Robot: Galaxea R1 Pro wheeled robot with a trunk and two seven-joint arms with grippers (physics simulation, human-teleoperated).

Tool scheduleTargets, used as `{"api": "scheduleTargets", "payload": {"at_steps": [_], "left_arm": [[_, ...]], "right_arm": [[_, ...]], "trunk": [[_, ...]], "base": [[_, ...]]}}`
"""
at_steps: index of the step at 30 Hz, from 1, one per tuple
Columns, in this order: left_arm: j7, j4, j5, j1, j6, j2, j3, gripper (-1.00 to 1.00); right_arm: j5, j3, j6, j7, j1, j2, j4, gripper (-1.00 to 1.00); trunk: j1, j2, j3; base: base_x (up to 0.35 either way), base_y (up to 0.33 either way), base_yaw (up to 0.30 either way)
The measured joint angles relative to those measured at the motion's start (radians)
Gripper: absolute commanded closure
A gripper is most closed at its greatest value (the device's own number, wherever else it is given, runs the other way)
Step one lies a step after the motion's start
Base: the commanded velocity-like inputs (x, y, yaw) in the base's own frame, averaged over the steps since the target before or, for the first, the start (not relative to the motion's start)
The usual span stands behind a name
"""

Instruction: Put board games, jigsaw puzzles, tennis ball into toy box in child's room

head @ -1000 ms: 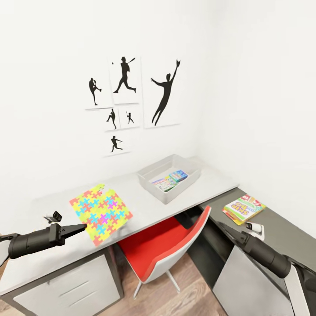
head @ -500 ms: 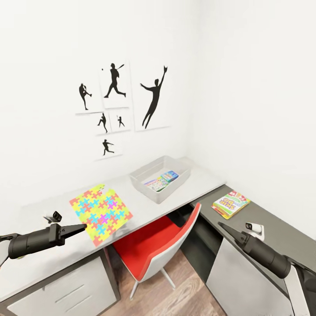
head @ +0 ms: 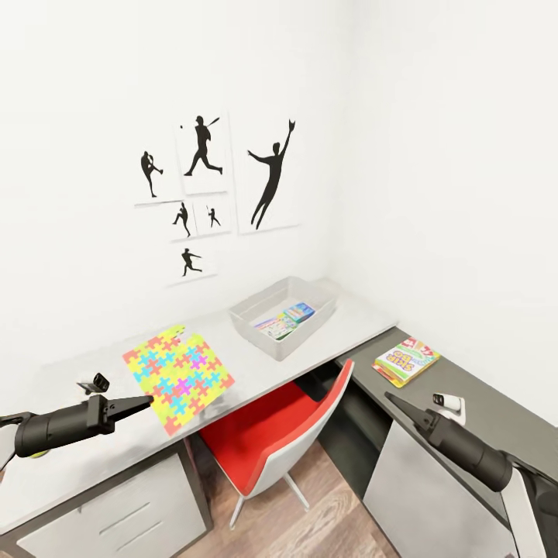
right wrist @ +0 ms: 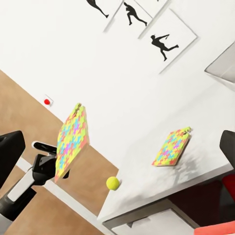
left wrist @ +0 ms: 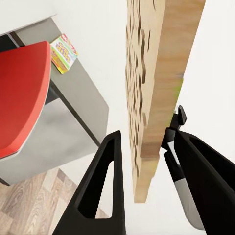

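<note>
Left pincer (head: 147, 401) pinches one puzzle sheet (head: 178, 377) by its edge, lifted over the bench (head: 232, 353). Second puzzle sheet (right wrist: 171, 148) lies on the bench, tennis ball (right wrist: 113, 183) near it. Tray (head: 284, 315) holds two game boxes. SKIP BO box (head: 405, 360) sits on the lower dark section. Right pincer (head: 394, 402): open and empty.
</note>
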Motion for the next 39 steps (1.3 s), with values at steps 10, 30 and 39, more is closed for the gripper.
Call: {"api": "scheduleTargets", "payload": {"at_steps": [10, 30, 39], "left_arm": [[0.000, 0.001, 0.001, 0.000, 0.002, 0.000, 0.007, 1.00], [0.001, 0.002, -0.002, 0.000, -0.003, 0.000, 0.009, 1.00], [0.000, 0.002, -0.003, 0.000, -0.004, 0.000, 0.008, 1.00]], "right_arm": [[-0.006, -0.001, 0.001, -0.001, 0.000, -0.002, 0.000, -1.00], [-0.008, -0.004, 0.002, 0.002, 0.000, -0.003, 0.002, -1.00], [-0.009, -0.008, 0.002, 0.004, 0.000, -0.003, 0.002, -1.00]], "trunk": [[0.000, 0.000, 0.006], [-0.001, 0.000, 0.029], [0.000, 0.000, 0.040]], "base": [[0.000, 0.002, -0.117], [0.216, 0.111, -0.210], [0.182, -0.130, -0.212]]}}
